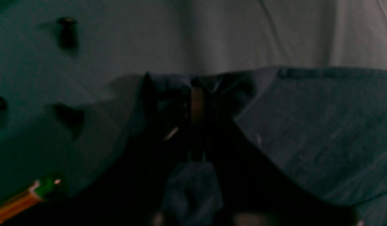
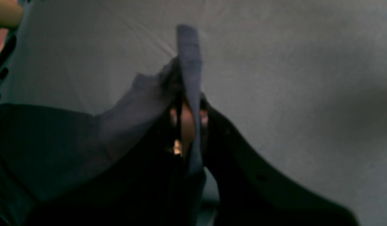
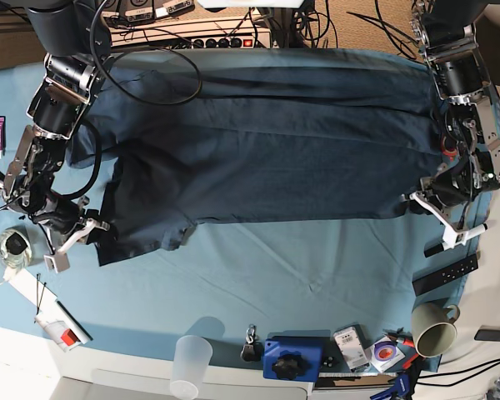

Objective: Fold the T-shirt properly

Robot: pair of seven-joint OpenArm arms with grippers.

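At opposite edges of the T-shirt (image 3: 267,150) — both grippers' jaws clenched on cloth.

A lab bench: power strip (image 3: 202,39), cables (image 3: 146,62), cloth-covered table (image 3: 317,283).

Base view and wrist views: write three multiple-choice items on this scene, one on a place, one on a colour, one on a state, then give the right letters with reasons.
1. Where does the mug stand?
A. near the table's front edge, beside the left arm's side
B. on the T-shirt
C. at the back edge by the cables

2. What colour is the T-shirt?
A. white
B. dark navy blue
C. red

3. How does the right hand stand?
A. wide open above the cloth
B. shut on a cup
C. shut on an edge of the T-shirt

Key: 1 A, the mug sits at the front corner, off the shirt. 2 B, the shirt is darker than the teal table cloth. 3 C, the right wrist view shows a strip of shirt fabric pinched between the fingers.
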